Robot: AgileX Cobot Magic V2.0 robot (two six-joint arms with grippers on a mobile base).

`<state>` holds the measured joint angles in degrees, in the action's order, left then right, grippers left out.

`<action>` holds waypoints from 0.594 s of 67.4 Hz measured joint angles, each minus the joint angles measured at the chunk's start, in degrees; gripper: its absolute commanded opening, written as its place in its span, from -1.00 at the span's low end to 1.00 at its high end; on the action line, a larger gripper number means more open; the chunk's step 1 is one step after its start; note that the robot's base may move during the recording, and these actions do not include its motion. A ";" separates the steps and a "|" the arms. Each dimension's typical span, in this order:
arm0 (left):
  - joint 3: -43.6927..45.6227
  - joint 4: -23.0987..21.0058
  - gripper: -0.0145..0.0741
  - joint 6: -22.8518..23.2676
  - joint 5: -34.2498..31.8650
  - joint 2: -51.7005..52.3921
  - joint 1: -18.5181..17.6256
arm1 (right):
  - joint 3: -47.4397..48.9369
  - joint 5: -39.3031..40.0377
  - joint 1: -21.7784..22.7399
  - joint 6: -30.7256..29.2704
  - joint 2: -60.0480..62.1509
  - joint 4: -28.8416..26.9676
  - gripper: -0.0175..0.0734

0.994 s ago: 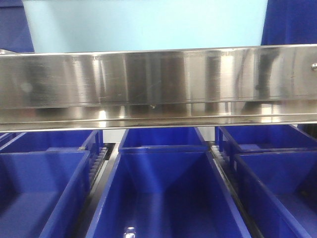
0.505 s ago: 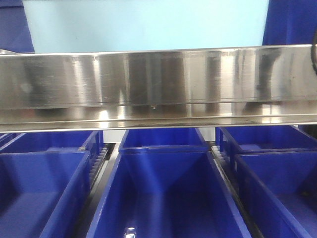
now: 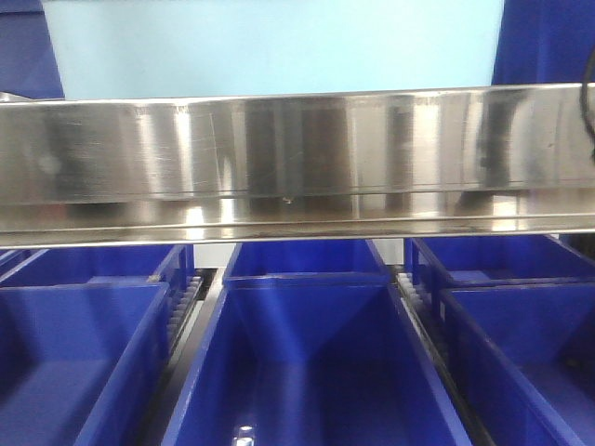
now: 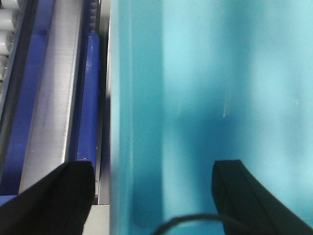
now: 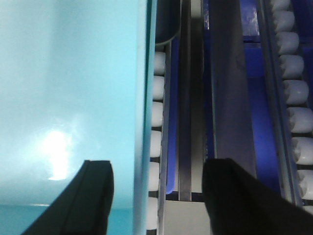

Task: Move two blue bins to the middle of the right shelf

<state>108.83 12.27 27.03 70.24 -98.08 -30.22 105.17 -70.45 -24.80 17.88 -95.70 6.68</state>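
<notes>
A light blue bin (image 3: 270, 46) stands on the shelf level above a steel rail (image 3: 297, 158); no gripper shows in the front view. In the left wrist view my left gripper (image 4: 154, 196) is open, its black fingers (image 4: 73, 193) either side of the bin's left wall (image 4: 134, 122). In the right wrist view my right gripper (image 5: 156, 196) is open too, its fingers (image 5: 95, 196) either side of the bin's right wall (image 5: 146, 98). Neither pair of fingers touches the wall. The bin's inside (image 4: 220, 88) looks empty.
Below the rail, dark blue bins sit in lanes: one in the middle (image 3: 307, 362), two on the left (image 3: 74, 353), two on the right (image 3: 521, 344). White rollers (image 5: 157, 112) and steel dividers (image 5: 190, 98) run beside the light bin; more rollers (image 5: 296, 93) lie farther right.
The light blue bin and rail look the same. A thin dark cable has come into the right edge of the front view.
</notes>
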 measured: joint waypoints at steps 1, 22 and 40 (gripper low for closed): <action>0.00 0.00 0.23 0.00 0.00 0.00 0.00 | 0.00 0.00 0.00 0.00 -0.19 -0.12 0.04; 0.00 0.51 0.23 0.00 0.00 0.00 0.00 | 0.00 0.00 0.00 -1.05 -3.08 -3.03 0.04; -4.05 0.75 0.23 0.00 0.00 -0.14 0.00 | 0.00 0.00 0.00 -1.38 -3.68 -3.08 0.04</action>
<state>104.78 13.02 27.03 70.24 -98.22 -30.22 105.17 -70.45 -24.80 16.50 -99.38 3.60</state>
